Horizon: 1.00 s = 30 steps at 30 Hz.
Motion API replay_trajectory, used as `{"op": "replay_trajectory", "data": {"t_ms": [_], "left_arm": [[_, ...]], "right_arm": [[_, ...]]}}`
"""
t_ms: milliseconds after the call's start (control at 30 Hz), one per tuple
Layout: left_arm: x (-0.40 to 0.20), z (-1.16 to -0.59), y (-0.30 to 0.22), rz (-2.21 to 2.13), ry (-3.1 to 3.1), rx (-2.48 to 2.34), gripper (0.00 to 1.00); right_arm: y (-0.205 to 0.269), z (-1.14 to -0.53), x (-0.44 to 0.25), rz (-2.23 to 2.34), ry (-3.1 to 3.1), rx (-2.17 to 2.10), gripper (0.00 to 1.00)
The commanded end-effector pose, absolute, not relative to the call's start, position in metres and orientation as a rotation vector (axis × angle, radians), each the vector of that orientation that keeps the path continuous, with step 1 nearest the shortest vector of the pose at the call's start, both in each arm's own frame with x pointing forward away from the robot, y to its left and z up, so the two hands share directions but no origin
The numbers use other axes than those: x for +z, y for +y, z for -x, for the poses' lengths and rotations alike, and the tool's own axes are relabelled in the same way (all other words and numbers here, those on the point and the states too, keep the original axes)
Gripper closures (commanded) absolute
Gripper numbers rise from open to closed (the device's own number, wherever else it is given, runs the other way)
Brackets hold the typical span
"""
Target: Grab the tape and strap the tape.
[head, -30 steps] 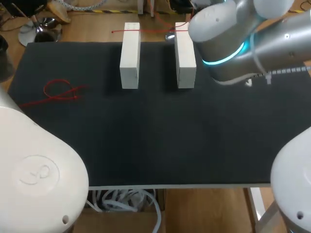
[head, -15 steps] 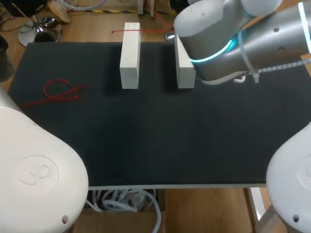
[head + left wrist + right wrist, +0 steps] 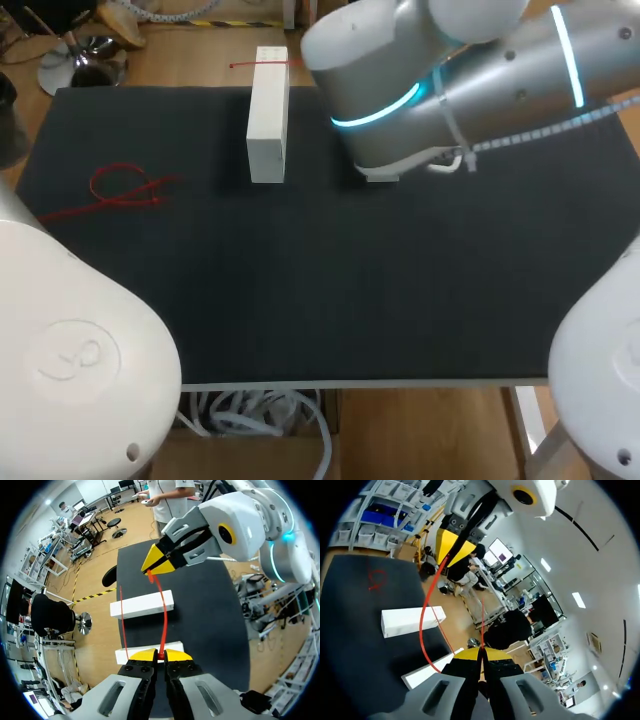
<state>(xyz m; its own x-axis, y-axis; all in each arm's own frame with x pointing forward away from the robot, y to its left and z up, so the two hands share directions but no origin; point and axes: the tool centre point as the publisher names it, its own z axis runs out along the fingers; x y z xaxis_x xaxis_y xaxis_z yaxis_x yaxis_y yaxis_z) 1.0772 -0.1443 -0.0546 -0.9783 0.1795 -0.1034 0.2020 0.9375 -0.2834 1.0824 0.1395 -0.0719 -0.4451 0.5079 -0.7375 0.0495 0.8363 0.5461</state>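
A thin red tape (image 3: pixel 163 615) runs between my two grippers. In the left wrist view my left gripper (image 3: pixel 160 655) is shut on one end of it, and my right gripper (image 3: pixel 151 569) pinches the other end ahead, above the two white blocks (image 3: pixel 142 604). In the right wrist view my right gripper (image 3: pixel 481 652) is shut on the tape (image 3: pixel 424 625), which curves up to my left gripper (image 3: pixel 451 547). In the head view my right arm (image 3: pixel 400 90) covers the right block; a short piece of tape (image 3: pixel 258 64) crosses the left block (image 3: pixel 267 115).
A second red tape (image 3: pixel 125 187) lies looped on the black table (image 3: pixel 300 280) at its left side. Only the near end of the right block (image 3: pixel 380 176) shows under my right arm. My left arm's white base (image 3: pixel 70 350) fills the near left corner.
My right arm has swung to the left over the far side of the table and now hides the right white block. Both grippers stay shut.
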Motion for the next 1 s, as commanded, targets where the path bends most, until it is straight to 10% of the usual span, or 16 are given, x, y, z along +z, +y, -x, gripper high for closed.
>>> {"op": "replay_trajectory", "data": {"t_ms": [33,1000], "left_arm": [[-0.0535,-1.0775,-0.1452,-0.296,3.021,-0.446,1.0],[-0.0535,-1.0775,-0.1452,-0.296,3.021,-0.446,1.0]], "right_arm": [[0.1454,-1.0806,-0.0689,-0.669,2.108,0.095,1.0],[0.1536,-1.0776,-0.065,-0.52,2.083,-0.093,1.0]]}}
